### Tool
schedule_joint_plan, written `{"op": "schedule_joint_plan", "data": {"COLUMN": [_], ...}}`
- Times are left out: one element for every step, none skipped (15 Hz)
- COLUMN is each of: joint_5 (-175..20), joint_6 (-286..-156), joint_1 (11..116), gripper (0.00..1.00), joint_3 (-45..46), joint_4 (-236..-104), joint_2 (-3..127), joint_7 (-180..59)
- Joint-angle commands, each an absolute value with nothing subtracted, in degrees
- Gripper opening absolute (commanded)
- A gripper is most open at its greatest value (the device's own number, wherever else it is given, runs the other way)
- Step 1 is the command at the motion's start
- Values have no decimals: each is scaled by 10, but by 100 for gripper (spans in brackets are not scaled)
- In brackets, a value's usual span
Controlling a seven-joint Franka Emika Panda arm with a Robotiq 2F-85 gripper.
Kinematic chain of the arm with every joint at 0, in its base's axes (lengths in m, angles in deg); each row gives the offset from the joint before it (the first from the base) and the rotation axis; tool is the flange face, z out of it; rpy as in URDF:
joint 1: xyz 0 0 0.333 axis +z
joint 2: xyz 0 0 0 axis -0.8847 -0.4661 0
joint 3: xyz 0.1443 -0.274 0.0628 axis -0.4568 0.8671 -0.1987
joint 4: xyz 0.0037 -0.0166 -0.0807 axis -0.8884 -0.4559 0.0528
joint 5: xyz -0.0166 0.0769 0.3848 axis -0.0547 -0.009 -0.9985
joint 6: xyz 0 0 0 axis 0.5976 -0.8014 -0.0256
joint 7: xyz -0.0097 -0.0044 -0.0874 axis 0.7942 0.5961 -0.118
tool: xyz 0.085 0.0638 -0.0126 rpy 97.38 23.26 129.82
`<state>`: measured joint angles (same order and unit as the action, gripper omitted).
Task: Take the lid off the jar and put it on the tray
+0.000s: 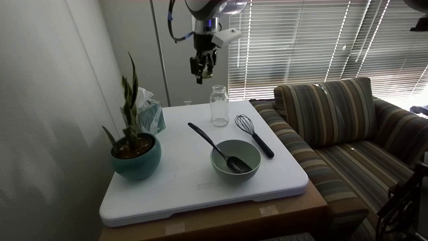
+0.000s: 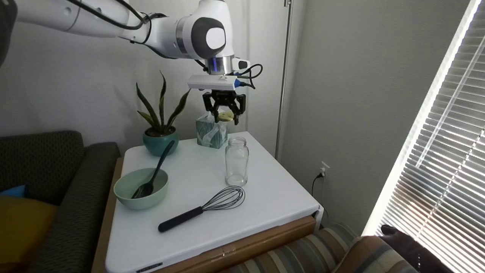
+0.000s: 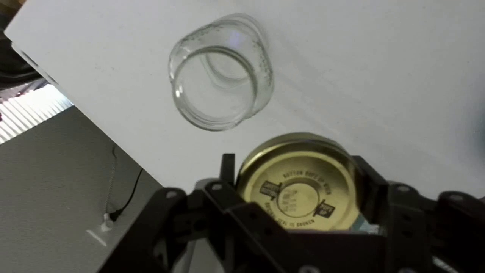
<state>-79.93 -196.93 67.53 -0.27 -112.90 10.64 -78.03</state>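
Gold-coloured metal is what your fingers hold: the lid sits gripped between them, one finger at each side of its edge, up in the air. The fingers are only as far apart as the lid is wide. Below them and a little to one side, apart from the lid, the jar stands upright with its mouth uncovered. So I judge that the first half of your task is done: the lid is off. What is left is to bring it down to the white surface, which I understand to be the tray, and to release it there.

Now I count for you. There is one lid and one jar. Lower than the fingers, and well apart from them, are one bowl, one spoon resting in it, and one whisk. Behind the fingers, in an exterior view, is one tissue box; to their left, in both exterior views, one potted plant.
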Motion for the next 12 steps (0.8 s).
{"op": "schedule_joint_plan", "data": {"joint_5": [-798, -800, -799, -803, -802, -803, -801, -801, -803, -800, -800, -800], "joint_6": [-1945, -1937, -1933, -1928, -1931, -1932, -1937, -1939, -1937, -1940, -1939, -1940], "joint_1": [693, 696, 699, 699, 700, 700, 700, 699, 699, 701, 702, 703], "gripper": [47, 47, 47, 47, 47, 47, 47, 47, 47, 47, 47, 47], "joint_3": [-17, -20, -20, -24, -22, -22, -19, -18, -19, -16, -17, -17], "joint_4": [-1137, -1138, -1140, -1142, -1142, -1143, -1143, -1142, -1141, -1139, -1136, -1134], "joint_2": [100, 94, 87, 79, 68, 58, 45, 34, 24, 13, 4, -3], "joint_7": [-826, -833, -838, -845, -844, -841, -838, -833, -832, -827, -825, -824]}}
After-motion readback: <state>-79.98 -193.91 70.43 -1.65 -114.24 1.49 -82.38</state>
